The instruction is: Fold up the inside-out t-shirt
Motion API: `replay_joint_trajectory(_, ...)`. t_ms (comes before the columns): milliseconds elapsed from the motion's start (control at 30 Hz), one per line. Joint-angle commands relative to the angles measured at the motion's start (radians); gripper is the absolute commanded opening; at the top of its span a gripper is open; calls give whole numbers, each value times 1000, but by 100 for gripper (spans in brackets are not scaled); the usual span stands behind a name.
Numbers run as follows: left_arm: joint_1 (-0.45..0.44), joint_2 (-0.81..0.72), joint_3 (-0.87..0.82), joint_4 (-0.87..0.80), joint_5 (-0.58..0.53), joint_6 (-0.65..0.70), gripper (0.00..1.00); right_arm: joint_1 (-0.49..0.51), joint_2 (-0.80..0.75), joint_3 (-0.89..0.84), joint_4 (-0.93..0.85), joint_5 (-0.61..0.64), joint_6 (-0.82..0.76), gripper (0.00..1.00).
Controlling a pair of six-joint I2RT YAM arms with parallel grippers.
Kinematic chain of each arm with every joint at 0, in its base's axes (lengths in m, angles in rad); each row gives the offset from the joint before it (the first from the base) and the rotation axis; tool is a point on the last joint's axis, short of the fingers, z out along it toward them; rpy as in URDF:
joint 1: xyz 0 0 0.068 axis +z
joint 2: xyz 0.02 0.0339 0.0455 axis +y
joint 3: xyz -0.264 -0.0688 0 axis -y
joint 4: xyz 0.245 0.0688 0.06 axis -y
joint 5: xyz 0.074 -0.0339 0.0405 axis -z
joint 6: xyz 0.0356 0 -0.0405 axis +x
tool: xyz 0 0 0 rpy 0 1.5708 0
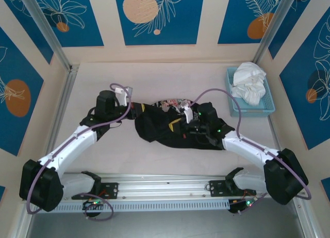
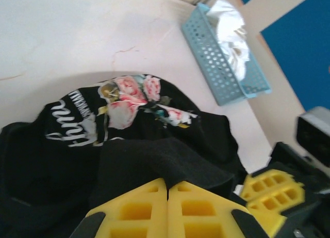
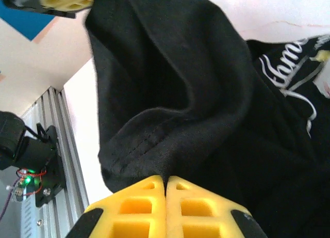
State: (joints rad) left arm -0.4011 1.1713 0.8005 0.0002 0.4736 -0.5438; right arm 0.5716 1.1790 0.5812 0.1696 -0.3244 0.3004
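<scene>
The inside-out t-shirt lies bunched in a black heap at the table's middle, between both arms. Its pink floral print and white lettering face up on the far side. My left gripper is at the heap's left end, and its yellow fingers are shut on a raised black fold. Near the heap's middle, my right gripper is shut on a stitched hem edge, with fingertips pressed together. The cloth hangs stretched between the two grips.
A light blue basket holding a white garment stands at the back right, also seen as the basket in the left wrist view. An aluminium rail runs along the near edge. Metal frame posts border the sides.
</scene>
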Motion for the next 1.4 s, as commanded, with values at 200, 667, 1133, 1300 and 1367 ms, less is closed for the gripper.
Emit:
replay_joint_trajectory(200,-60,34,-22,146,168,26,0,-8,7,-34,-92,236,143,8)
replay_joint_trajectory(667,-100,86,3,152,148,39,0,108,-137,-18,-257,410,-12,35)
replay_joint_trajectory(1133,-101,71,3,129,126,50,0,203,42,111,-243,422,-163,38)
replay_joint_trajectory(1300,-100,58,2,115,116,60,0,215,87,116,-250,443,-177,38)
replay_joint_trajectory(1367,-102,55,2,112,112,64,0,218,103,119,-258,460,-181,38)
